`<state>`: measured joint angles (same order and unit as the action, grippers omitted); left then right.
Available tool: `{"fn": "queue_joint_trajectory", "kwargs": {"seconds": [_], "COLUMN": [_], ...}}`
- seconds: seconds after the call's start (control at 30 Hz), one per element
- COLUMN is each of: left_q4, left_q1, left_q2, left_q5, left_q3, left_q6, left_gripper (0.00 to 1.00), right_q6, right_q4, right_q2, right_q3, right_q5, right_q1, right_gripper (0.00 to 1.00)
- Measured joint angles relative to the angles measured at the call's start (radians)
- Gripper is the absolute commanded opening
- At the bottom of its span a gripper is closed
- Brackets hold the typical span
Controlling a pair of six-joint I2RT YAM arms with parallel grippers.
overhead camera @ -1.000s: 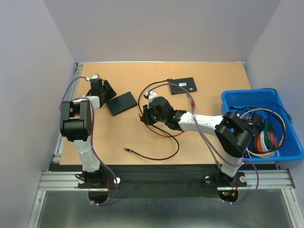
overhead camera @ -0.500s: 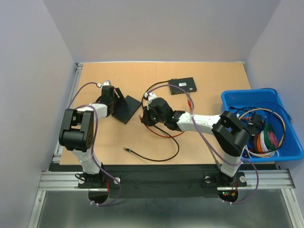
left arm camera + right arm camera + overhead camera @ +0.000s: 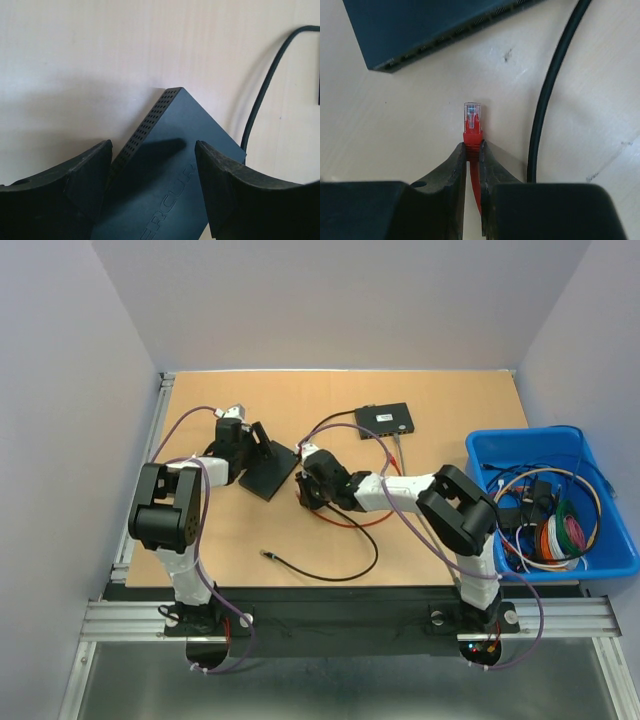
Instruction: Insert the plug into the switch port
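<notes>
The dark switch (image 3: 272, 472) lies on the table left of centre. My left gripper (image 3: 257, 443) is closed across its far-left corner. In the left wrist view the switch (image 3: 170, 170) fills the gap between my fingers (image 3: 85, 175), and the vented side touches the left one. My right gripper (image 3: 302, 488) is shut on the red plug (image 3: 472, 131), whose clear tip sticks out past the fingertips. In the right wrist view my right gripper (image 3: 474, 146) holds the plug a short way from the switch's port side (image 3: 435, 35), pointing toward it.
A second black switch (image 3: 386, 419) with cables plugged in sits at the back. A black cable (image 3: 555, 90) runs just right of the plug. A loose black cable (image 3: 320, 568) lies near the front. A blue bin (image 3: 600, 565) of cables stands at the right.
My left gripper moved right and carried the switch toward the centre, turning it. My right gripper moved down toward the table with the plug.
</notes>
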<state>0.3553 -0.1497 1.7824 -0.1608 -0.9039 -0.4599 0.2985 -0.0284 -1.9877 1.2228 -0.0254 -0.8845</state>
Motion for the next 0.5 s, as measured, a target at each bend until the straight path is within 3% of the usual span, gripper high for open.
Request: {"fn": "queue_joint_trajectory", "kwargs": {"seconds": [0.27, 0.5], "left_q4": [0.051, 0.045], "left_q1": [-0.015, -0.051], "left_q2": [0.019, 0.061], "left_q5": [-0.115, -0.179], "left_q3": [0.0, -0.04], "left_q6": [0.06, 0.113], "left_gripper": [0.77, 0.77], "right_q6": [-0.045, -0.072], "right_q4": [0.054, 0.093], "right_q2": [-0.066, -0.084], "right_q3": [0.131, 0.148], "right_q5": [-0.033, -0.061], "right_q1": [0.001, 0.009], "right_gripper": [0.01, 0.0]}}
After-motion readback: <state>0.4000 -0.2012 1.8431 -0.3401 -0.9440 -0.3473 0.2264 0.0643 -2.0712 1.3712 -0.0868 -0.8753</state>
